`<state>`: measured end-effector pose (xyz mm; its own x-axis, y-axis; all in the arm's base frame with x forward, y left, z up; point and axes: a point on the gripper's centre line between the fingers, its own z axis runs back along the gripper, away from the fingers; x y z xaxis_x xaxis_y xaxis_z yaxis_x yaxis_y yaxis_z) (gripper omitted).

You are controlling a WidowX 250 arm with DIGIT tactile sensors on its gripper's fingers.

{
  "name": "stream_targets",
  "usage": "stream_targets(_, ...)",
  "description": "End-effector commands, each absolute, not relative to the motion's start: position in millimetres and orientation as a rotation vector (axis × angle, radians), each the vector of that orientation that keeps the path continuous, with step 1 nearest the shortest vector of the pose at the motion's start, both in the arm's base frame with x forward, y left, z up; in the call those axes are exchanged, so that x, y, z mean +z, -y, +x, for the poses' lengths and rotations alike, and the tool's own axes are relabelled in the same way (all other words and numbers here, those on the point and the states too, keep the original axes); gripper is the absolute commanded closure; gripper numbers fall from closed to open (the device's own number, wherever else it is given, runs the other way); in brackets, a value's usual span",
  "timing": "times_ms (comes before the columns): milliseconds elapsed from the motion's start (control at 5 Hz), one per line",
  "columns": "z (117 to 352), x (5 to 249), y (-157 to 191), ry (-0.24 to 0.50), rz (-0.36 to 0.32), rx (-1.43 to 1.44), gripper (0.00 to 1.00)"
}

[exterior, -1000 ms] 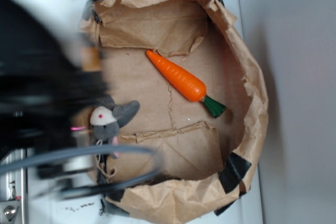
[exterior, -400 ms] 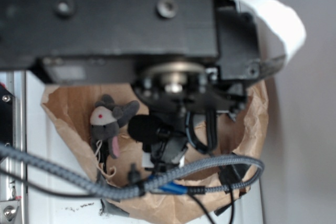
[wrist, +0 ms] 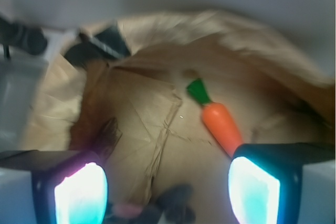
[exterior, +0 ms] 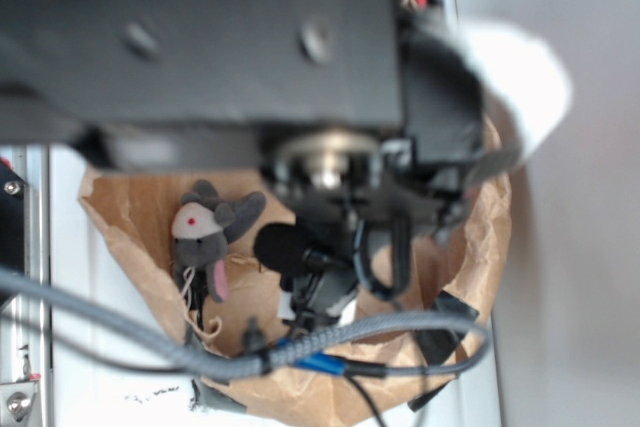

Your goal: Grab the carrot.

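The orange carrot [wrist: 221, 125] with its green stem end [wrist: 198, 91] lies on the brown paper floor of the bag [wrist: 157, 124], right of centre in the wrist view. Its pointed end runs behind my right fingertip [wrist: 253, 190]. My gripper [wrist: 167, 192] is open above the bag floor, with only paper and a dark blurred shape between the glowing pads. In the exterior view the arm [exterior: 250, 57] hides the carrot completely.
A grey plush mouse [exterior: 205, 232] lies at the bag's left side. The crumpled paper bag wall [exterior: 490, 217] rings the work area. Cables [exterior: 240, 352] hang across the lower part of the exterior view.
The arm has swung in from the left over the bag and now covers the carrot in the exterior view. The mouse has stayed put.
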<state>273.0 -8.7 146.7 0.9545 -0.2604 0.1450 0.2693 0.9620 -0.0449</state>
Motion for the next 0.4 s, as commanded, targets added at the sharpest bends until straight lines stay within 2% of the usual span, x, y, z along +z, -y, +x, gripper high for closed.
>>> stream_targets(0, 298.8, 94.9, -7.7, 0.141, 0.012, -0.280, 0.00)
stream_targets(200, 310.2, 67.5, -13.4, 0.079, 0.098, -0.314, 0.00)
